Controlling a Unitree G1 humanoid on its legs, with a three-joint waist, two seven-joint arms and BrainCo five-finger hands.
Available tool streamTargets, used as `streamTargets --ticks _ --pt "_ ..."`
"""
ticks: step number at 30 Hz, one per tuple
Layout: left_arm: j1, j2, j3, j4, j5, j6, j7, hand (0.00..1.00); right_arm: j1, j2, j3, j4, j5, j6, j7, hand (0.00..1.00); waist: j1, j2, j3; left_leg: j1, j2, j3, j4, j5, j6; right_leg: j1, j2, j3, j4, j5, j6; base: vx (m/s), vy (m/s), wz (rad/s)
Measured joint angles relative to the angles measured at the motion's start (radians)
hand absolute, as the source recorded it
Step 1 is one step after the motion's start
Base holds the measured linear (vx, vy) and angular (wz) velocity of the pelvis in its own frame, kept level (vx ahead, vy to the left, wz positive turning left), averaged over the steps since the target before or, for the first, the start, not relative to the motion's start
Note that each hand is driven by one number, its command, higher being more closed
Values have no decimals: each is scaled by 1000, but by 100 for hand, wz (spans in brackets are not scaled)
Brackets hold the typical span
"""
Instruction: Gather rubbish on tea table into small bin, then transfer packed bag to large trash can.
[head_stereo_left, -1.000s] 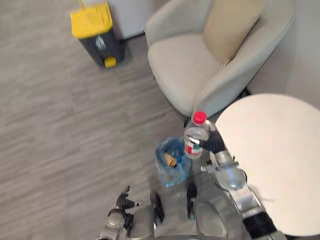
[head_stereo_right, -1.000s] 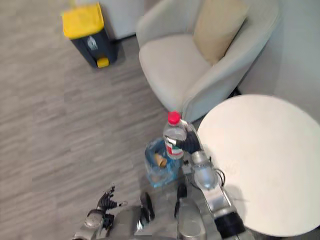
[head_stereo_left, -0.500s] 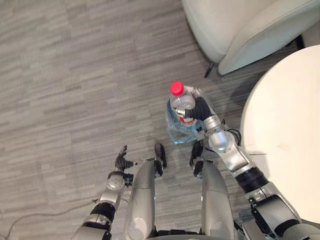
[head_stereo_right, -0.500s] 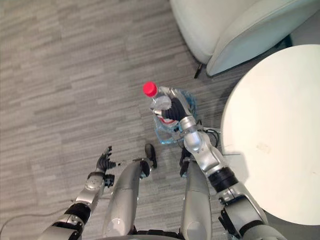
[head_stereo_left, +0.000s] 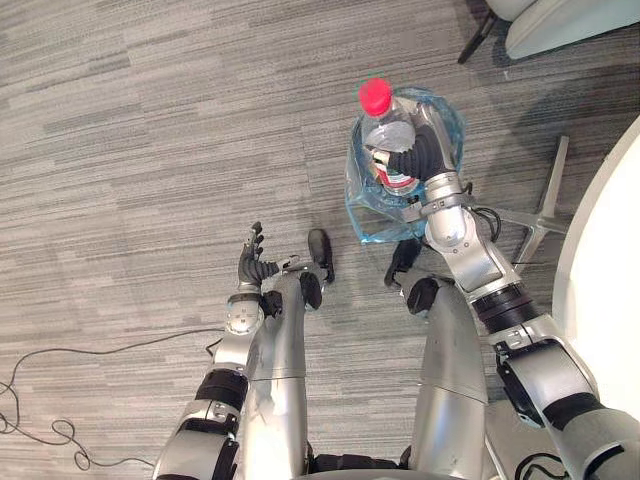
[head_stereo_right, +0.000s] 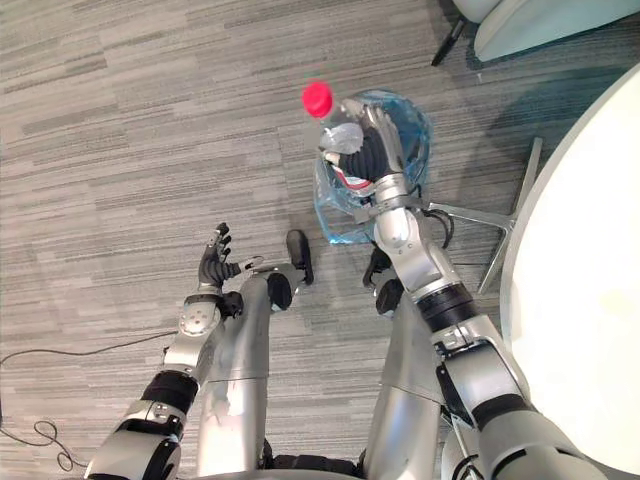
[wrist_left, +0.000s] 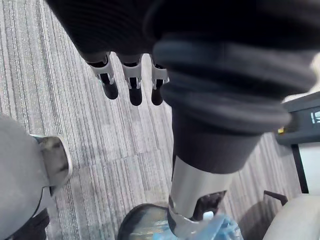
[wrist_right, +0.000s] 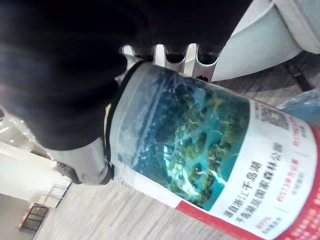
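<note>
A clear plastic bottle (head_stereo_left: 386, 140) with a red cap (head_stereo_left: 375, 96) and a printed label (wrist_right: 200, 145) is held upright in my right hand (head_stereo_left: 418, 150), whose fingers (wrist_right: 176, 56) curl round it. The bottle hangs directly over a small bin lined with a blue bag (head_stereo_left: 375, 212) standing on the floor. The white tea table (head_stereo_right: 590, 300) lies to the right of the bin. My left hand (head_stereo_left: 253, 265) hangs low on the left with its fingers (wrist_left: 135, 82) straight, holding nothing.
Grey striped carpet (head_stereo_left: 150, 150) covers the floor all around. The table's metal legs (head_stereo_left: 540, 205) spread out just right of the bin. The base of a pale armchair (head_stereo_left: 560, 25) shows at the far right.
The camera has tilted further down, so the armchair has slid out of the top. My right hand still grips the bottle above the blue-lined bin. The left hand hangs as before.
</note>
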Motion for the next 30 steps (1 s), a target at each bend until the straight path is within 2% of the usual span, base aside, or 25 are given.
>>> streamTargets --ticks 3,8,16,17,30 --pt "0 1 -2 -17 -1 -7 0 0 -20 -6 -1 47 2 2 0 100 -1 0 0 -23 19 20 2 -2 4 -27 -3 -1 9 -2 -1 -89 -9 8" --pt "0 1 -11 -20 -9 -11 -1 0 -70 -19 -24 119 20 15 -1 100 0 0 0 -59 47 48 6 10 -9 -68 -15 -12 29 -8 -10 -71 2 12" --pt "4 3 -10 -56 -10 -12 -1 0 -98 -19 -42 124 58 16 -7 100 0 -1 -1 -75 52 51 10 13 -4 -93 -17 -10 47 -18 -13 -63 24 1" --pt "4 3 -10 -56 -10 -12 -1 0 -98 -19 -42 124 60 16 -11 0 -1 -1 -1 -76 52 52 10 13 -4 -93 -17 -10 47 -19 -14 -72 23 0" --pt "6 2 -10 -58 -18 -12 -3 0 -96 -17 -69 91 48 15 -41 0 -3 -5 -3 -77 57 52 11 14 -6 -96 -14 -12 48 -22 -19 -59 22 -1"
